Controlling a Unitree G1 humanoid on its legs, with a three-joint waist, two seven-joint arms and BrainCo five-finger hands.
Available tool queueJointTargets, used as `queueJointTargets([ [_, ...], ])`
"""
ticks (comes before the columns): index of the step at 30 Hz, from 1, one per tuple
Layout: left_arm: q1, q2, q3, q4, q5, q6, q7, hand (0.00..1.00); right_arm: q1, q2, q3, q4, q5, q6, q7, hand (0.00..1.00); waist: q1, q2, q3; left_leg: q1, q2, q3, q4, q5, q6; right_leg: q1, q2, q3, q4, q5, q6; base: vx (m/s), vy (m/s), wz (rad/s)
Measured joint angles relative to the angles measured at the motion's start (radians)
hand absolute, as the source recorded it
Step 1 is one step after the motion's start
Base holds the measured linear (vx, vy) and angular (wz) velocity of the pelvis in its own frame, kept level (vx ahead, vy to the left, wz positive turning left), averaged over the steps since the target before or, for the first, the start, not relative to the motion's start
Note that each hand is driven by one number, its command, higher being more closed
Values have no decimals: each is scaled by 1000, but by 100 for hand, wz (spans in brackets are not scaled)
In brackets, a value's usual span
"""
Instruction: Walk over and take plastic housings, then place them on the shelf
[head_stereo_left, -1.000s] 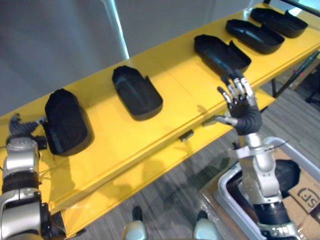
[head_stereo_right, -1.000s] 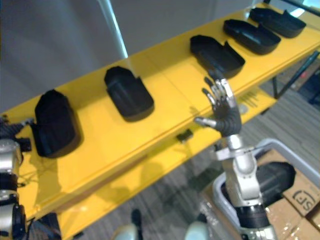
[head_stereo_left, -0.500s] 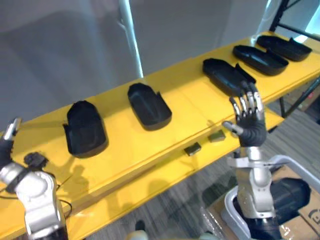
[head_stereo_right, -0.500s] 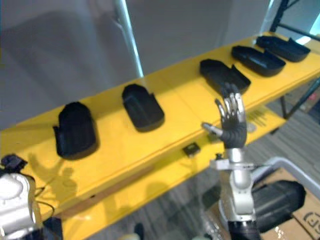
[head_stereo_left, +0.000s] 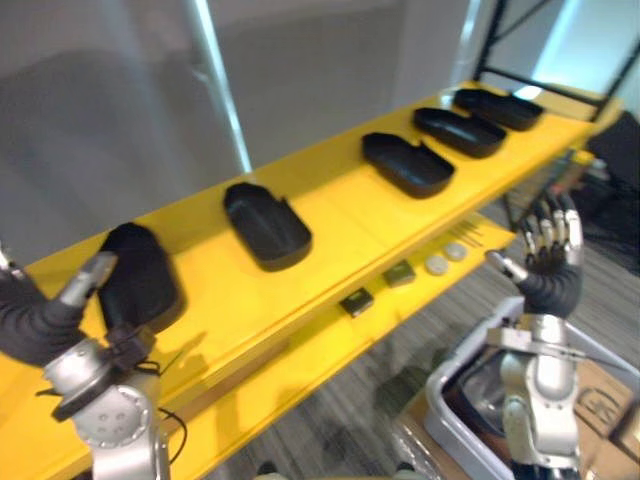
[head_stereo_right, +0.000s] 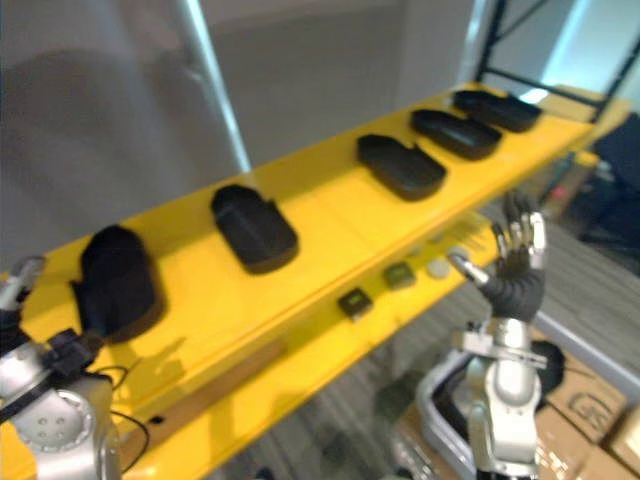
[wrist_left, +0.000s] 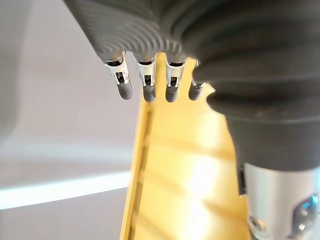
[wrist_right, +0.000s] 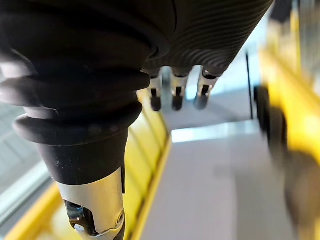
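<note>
Nearest, both hands are held empty with fingers straight and spread: the left hand beside the nearest plastic housing, the right hand raised over a grey bin, presumably freed for another pick-up. Small parts are scattered on the lower ledge. Four more housings are lined along the yellow shelf toward the far right.

Five black boat-shaped plastic housings sit spaced along the long yellow shelf: leftmost housing, second housing, third housing, fourth housing, fifth housing. The second and third lie hollow side up.
</note>
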Motion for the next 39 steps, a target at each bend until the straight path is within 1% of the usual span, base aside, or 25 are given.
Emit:
queueJointTargets([
  [1,-3,0,-14,10,-1,1,-4,0,15,3,-11,-3,0,0,0,0,-7,-1,0,2,2,11,0,-3,0,-3,2,8,-4,4,0,-12,-12,-77],
  [2,-16,0,-69,40,-13,10,-15,0,73,18,-47,-32,0,-1,-11,0,-24,-3,-2,6,4,49,0,-9,-5,-26,10,48,-11,14,-2,-6,-5,-61],
  [6,-56,-2,-207,78,-41,34,-24,0,164,59,-112,-76,2,-18,-26,0,-83,-7,3,21,11,131,0,-20,-11,-62,30,121,-25,35,0,26,-3,-62],
  [7,-67,-3,-228,91,-41,39,-28,0,177,67,-117,-80,2,-23,-34,0,-92,-8,3,24,13,137,1,-23,-14,-63,34,129,-26,37,0,54,-5,-50],
  [9,-110,-3,-291,135,-41,66,-40,0,210,91,-120,-101,3,-54,-65,0,-120,-7,5,35,23,167,17,-41,-19,-68,46,157,-26,41,1,52,-4,-40],
  [11,-134,-5,-311,157,-41,69,-39,0,209,100,-119,-107,2,-76,-75,0,-124,-7,12,31,27,193,42,-61,-21,-81,50,181,-24,44,2,37,5,-39],
  [12,-157,-11,-318,173,-41,69,-38,0,209,103,-118,-107,2,-88,-86,0,-126,-7,30,26,32,204,71,-78,-23,-83,51,192,-23,45,4,32,9,-35],
  [14,-170,-12,-326,175,-40,69,-33,0,206,103,-118,-107,-1,-94,-91,0,-130,-3,41,4,37,211,103,-98,-21,-101,50,207,-22,49,7,26,9,-21],
  [17,-177,-12,-332,175,-40,70,-10,0,190,102,-112,-106,-17,-95,-96,0,-130,9,69,-14,55,208,175,-139,-21,-109,57,221,-13,54,7,39,21,-16],
  [18,-177,-10,-326,175,-36,72,3,0,177,99,-104,-106,-17,-97,-92,0,-124,11,76,-31,64,159,230,-171,0,-111,64,238,-8,54,7,13,35,-45],
  [19,-170,-10,-306,172,-30,73,24,0,147,85,-90,-106,-17,-102,-76,0,-112,12,90,-47,66,59,290,-214,36,-112,72,269,-3,53,7,-2,54,-57],
  [20,-161,-10,-293,169,-30,74,34,0,130,74,-81,-105,-16,-105,-66,0,-106,16,97,-61,66,1,321,-241,48,-113,77,280,-3,53,8,-53,105,-79],
  [21,-138,-10,-260,161,-30,79,42,0,88,42,-69,-104,-16,-120,-53,0,-95,30,110,-81,61,-114,378,-305,61,-124,90,309,0,50,13,-118,179,-92],
  [22,-101,-8,-221,144,-29,81,54,0,47,8,-55,-104,-13,-122,-46,0,-78,49,112,-108,51,-203,410,-372,65,-164,107,350,17,48,15,-135,212,-96],
  [23,-89,-6,-198,134,-29,81,62,0,22,-5,-49,-103,-12,-122,-41,0,-71,62,120,-112,43,-230,421,-402,56,-180,112,364,28,48,19,-162,259,-83],
  [24,-82,-3,-150,127,-29,79,71,0,-15,-18,-38,-99,-11,-120,-40,0,-62,52,145,-134,19,-240,451,-429,46,-208,102,388,51,49,31,-158,227,-40],
  [25,-77,-2,-124,126,-31,76,76,0,-26,-20,-28,-98,-11,-119,-40,0,-61,43,154,-150,7,-239,468,-434,52,-219,90,389,58,51,35,-201,258,-19],
  [26,-65,0,-79,125,-31,66,82,0,-48,-23,-5,-96,-12,-118,-41,0,-54,28,169,-175,-14,-241,494,-438,46,-237,71,389,64,63,54,-170,206,-4],
  [27,-60,-1,-49,124,-33,57,101,0,-74,-27,17,-93,-15,-118,-42,0,-35,21,185,-185,-24,-239,521,-445,40,-245,61,390,63,72,61,-147,197,0],
  [29,-52,-1,-25,121,-34,30,119,0,-116,-45,49,-69,-19,-117,-49,0,-14,18,187,-218,-43,-250,547,-452,44,-264,44,391,62,80,71,-86,142,5],
  [31,-44,-2,-5,69,-33,-13,117,0,-177,-75,78,-20,-18,-108,-67,0,-1,23,201,-256,-55,-268,588,-468,53,-282,34,390,68,82,75,-47,81,10],
  [34,-74,2,7,13,-28,-46,109,0,-207,-88,80,28,-16,-89,-108,0,2,39,217,-290,-63,-313,666,-506,60,-307,47,391,112,83,75,-44,83,-10],
  [36,-99,11,-1,2,-27,-43,104,0,-133,-60,76,40,-5,-80,-139,0,-2,45,234,-273,-72,-309,737,-559,84,-305,65,428,159,84,75,-115,173,-58],
  [38,-90,29,-24,1,-27,-32,103,0,-35,-20,71,21,24,-81,-125,0,-6,44,234,-258,-67,-279,792,-603,102,-304,78,437,184,89,75,-172,187,-83],
  [39,-69,41,-36,-2,-26,-14,101,0,36,4,68,-10,26,-81,-104,0,-8,47,239,-241,-51,-231,831,-630,122,-304,91,420,186,133,66,-225,163,-127],
])
